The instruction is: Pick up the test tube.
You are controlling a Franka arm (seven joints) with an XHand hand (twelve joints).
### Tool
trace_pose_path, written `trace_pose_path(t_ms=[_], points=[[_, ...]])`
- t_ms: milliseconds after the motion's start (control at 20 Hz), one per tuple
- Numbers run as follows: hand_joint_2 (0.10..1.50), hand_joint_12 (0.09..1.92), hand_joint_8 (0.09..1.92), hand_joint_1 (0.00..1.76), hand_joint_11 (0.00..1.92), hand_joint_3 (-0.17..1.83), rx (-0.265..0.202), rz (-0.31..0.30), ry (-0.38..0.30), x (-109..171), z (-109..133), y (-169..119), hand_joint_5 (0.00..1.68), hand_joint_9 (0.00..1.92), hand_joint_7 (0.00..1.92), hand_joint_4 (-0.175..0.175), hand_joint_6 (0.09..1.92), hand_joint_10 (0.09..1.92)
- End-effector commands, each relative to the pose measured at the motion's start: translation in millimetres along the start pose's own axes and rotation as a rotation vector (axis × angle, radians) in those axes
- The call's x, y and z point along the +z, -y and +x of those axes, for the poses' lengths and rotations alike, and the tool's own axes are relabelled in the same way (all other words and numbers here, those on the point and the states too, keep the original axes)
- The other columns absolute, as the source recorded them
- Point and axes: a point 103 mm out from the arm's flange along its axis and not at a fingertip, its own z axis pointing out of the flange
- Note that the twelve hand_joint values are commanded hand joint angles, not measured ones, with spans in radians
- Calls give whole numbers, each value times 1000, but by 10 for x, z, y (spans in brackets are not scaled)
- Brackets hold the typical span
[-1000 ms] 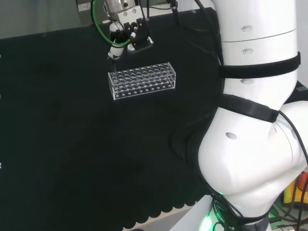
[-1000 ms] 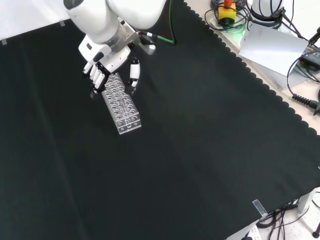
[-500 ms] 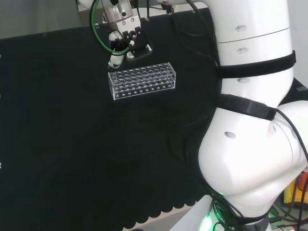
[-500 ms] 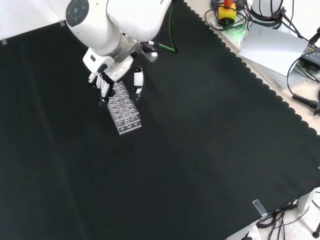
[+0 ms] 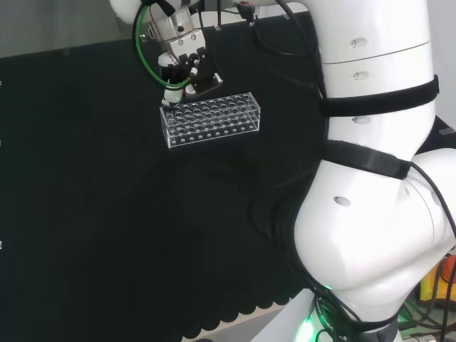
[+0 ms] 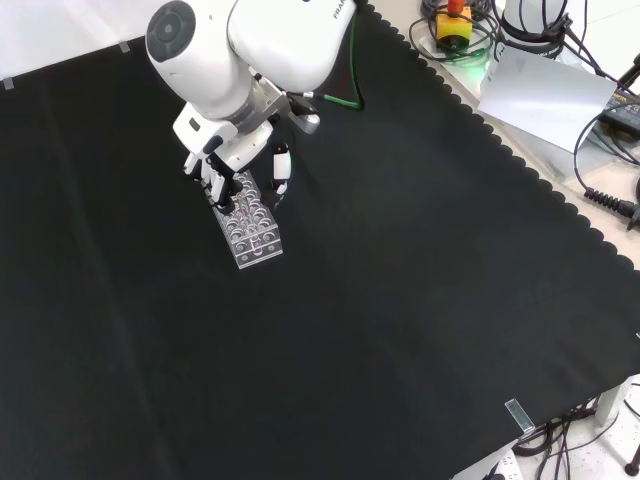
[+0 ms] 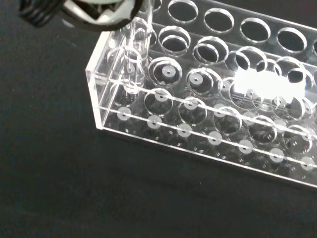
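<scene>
In the head view, the clear rack (image 5: pixel 211 118) lies on the black surface (image 5: pixel 107 214), and the robot hand (image 5: pixel 187 68) hangs just above the rack's far left corner, fingers pointing down at it; the white links of the arm (image 5: pixel 377 178) stand well to the right of the rack. In the front view, the robot hand (image 6: pixel 232 160) sits over the rack's (image 6: pixel 250 220) upper end, with a cluster of fingers (image 6: pixel 215 180) on one side of that end and the thumb (image 6: pixel 281 167) down on the other side, a gap between them; they look spread rather than closed on anything, though whether they touch glass cannot be told. In the wrist view, the rack (image 7: pixel 208 99) is close, its rows of round holes mostly vacant, and one clear test tube (image 7: pixel 134 49) stands upright in a hole at the rack's corner, its upper part running up toward a blurred white and black part of the robot hand (image 7: pixel 94 12). The step in hand looks like the final approach to the grasp: the robot hand is lined up over the tube but has not visibly pinched it. The next move probably calls for closing fingers and thumb on the tube's upper part, above the rack's top plate, then lifting straight along the tube's axis so it clears its hole without dragging the light rack along.
</scene>
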Motion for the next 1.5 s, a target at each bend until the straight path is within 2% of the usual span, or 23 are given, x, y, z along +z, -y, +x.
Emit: trace_pose_path(t_ms=[50,500,700,1000,1100,1150,1200,1300,1350,1450,1500], points=[[678,1430,786,895,431,559,9,-3,9,10,74,-69,798,900,1102,-82,640,660],[666,1421,781,907,445,577,11,-4,5,-9,122,-122,801,930,1128,-89,650,651],[638,1361,707,957,565,621,5,-53,-16,-19,178,-137,895,1123,1308,-124,637,588],[592,1245,493,1046,822,701,10,-88,-47,-40,220,-167,1067,1390,1553,-170,550,552],[744,1231,446,1104,883,491,17,-102,-70,-44,232,-180,1158,1439,1591,-44,634,547],[799,1224,421,1124,907,395,22,-110,-78,-47,238,-188,1196,1459,1609,-20,622,539],[826,1208,395,1144,939,339,24,-123,-82,-51,246,-194,1232,1480,1627,-32,586,526],[820,1131,352,1188,1047,326,26,-155,-81,-67,262,-199,1298,1521,1664,-125,492,493],[801,1081,340,1202,1113,351,30,-161,-76,-78,285,-204,1325,1542,1684,-150,452,483],[744,987,325,1217,1215,439,30,-164,-60,-104,335,-211,1368,1582,1723,-170,399,469],[685,949,311,1259,1236,529,31,-161,-50,-115,361,-211,1394,1596,1647,-173,370,461]])
